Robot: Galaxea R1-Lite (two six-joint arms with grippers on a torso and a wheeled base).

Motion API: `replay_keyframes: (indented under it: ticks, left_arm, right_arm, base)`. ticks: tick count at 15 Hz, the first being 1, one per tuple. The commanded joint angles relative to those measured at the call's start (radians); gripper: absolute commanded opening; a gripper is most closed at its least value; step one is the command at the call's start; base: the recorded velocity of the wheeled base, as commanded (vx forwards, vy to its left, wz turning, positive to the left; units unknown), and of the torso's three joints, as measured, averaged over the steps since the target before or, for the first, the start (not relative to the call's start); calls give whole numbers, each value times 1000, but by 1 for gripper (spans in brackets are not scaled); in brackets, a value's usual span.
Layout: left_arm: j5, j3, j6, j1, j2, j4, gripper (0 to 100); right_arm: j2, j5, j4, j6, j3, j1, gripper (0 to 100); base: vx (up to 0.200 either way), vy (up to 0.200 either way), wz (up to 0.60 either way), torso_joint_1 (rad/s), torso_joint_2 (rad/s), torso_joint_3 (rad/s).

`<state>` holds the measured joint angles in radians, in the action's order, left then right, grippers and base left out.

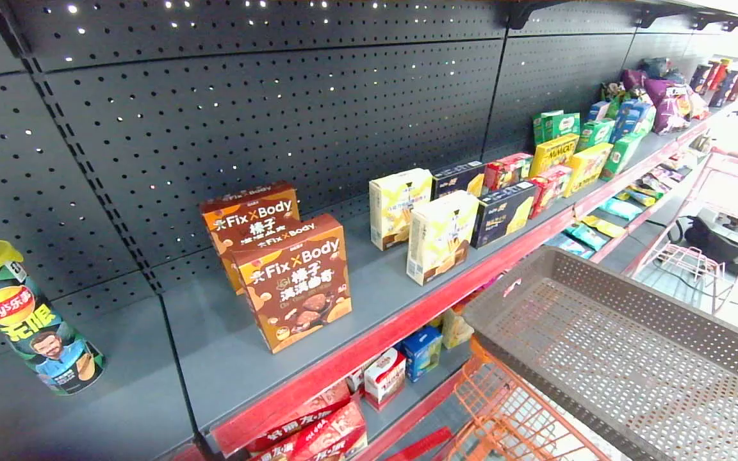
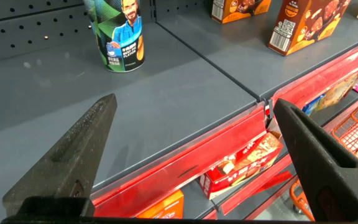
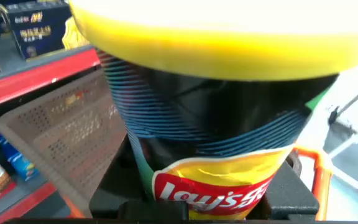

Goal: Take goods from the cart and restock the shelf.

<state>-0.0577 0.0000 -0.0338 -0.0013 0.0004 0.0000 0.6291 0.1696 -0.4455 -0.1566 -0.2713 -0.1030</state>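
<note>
A chips can [image 1: 26, 320] with a yellow lid stands upright at the left end of the grey shelf [image 1: 382, 282]. It also shows beyond my left gripper [image 2: 194, 102], as the same can [image 2: 120, 37]. That gripper hangs open over the shelf's red front edge with nothing between its fingers. A second chips can [image 3: 229, 124], also yellow-lidded, sits close in front of the right wrist camera, held in my right gripper [image 3: 216, 162] above the brown perforated cart basket [image 3: 61, 143]. In the head view the basket [image 1: 631, 358] lies low on the right.
Two brown cookie boxes [image 1: 295, 282] stand mid-shelf, with cream, dark and yellow boxes [image 1: 439, 234] farther right. Bare shelf lies between the can and the brown boxes. Red packs [image 1: 318, 429] fill the lower shelf. A pink cart [image 1: 728, 192] stands at the far right.
</note>
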Motion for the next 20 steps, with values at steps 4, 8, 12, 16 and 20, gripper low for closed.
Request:
replay_keyframes:
  ticks: [4,8,12,16,20]
  left_arm:
    - [6,0,8,0,0,0,100]
    - [4,0,8,0,1,0,100]
    - [6,0,8,0,0,0,100]
    - [6,0,8,0,1,0,100]
    - [4,0,8,0,0,0,100]
  right_arm:
    - [6,-56,-145,-49,84,5,0]
    - [6,-68,-154,-50,90,5,0]
    - [4,-68,-159,-50,87,6,0]
    - [4,-70,-170,-52,89,8,0]
    - [4,-71,-171,-61,83,8,0]
  base:
    - [0,0,0,0,0,0]
    - [0,0,0,0,0,0]
    - [0,0,300,1,1,1]
    - [0,0,150,1,1,1]
    - [0,0,0,0,0,0]
